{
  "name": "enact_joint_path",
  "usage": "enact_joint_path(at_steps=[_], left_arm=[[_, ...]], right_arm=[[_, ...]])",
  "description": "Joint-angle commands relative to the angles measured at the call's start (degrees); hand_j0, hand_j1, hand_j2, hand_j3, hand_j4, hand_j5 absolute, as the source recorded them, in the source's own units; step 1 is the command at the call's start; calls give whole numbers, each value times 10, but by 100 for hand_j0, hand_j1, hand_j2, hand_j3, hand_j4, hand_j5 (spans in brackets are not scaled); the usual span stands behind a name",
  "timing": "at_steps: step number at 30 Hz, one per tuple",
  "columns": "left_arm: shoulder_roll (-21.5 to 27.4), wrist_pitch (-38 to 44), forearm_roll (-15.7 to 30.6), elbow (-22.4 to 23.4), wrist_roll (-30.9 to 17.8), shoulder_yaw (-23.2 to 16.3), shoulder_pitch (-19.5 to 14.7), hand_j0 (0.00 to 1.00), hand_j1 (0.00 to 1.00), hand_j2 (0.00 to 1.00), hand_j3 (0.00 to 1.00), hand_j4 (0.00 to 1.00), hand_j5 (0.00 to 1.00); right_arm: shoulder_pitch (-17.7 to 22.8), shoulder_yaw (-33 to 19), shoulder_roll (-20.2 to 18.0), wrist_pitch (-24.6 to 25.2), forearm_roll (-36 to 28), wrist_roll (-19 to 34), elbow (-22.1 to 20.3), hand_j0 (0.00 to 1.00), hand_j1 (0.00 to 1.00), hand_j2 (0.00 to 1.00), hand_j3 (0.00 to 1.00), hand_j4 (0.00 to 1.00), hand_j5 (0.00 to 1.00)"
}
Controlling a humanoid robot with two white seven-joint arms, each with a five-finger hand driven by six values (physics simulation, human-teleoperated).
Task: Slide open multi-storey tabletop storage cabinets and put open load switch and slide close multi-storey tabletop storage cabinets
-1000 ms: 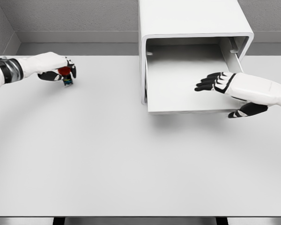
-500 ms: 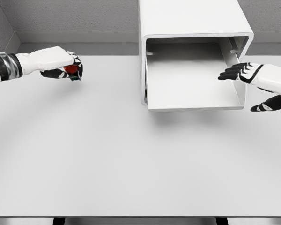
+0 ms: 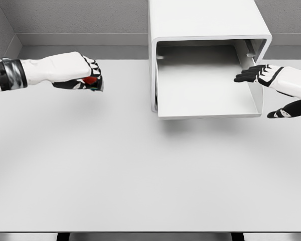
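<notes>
Your left hand (image 3: pixel 83 75) has carried the load switch (image 3: pixel 92 80) — fingers clenched on it — toward the drawer (image 3: pixel 208 108). Lift over its rim; keep your right hand (image 3: pixel 263 75), fingers released, clear.

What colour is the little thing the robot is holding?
Mostly red, in the left robot hand: the load switch, seen in the head view.

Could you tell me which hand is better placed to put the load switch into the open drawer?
Left: the left hand already grips the load switch; the right hand is open at the drawer.
</notes>
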Motion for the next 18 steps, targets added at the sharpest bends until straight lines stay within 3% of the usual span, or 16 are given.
enact_joint_path(at_steps=[1,18], left_arm=[[7,1,11,-25,1,1,0,42,42,42,42,42,42],[18,1,54,-84,2,-13,-1,42,42,42,42,42,42]], right_arm=[[-1,0,0,0,-4,0,-1,100,100,100,100,100,100],[10,0,5,0,-4,-1,-1,100,100,100,100,100,100]])
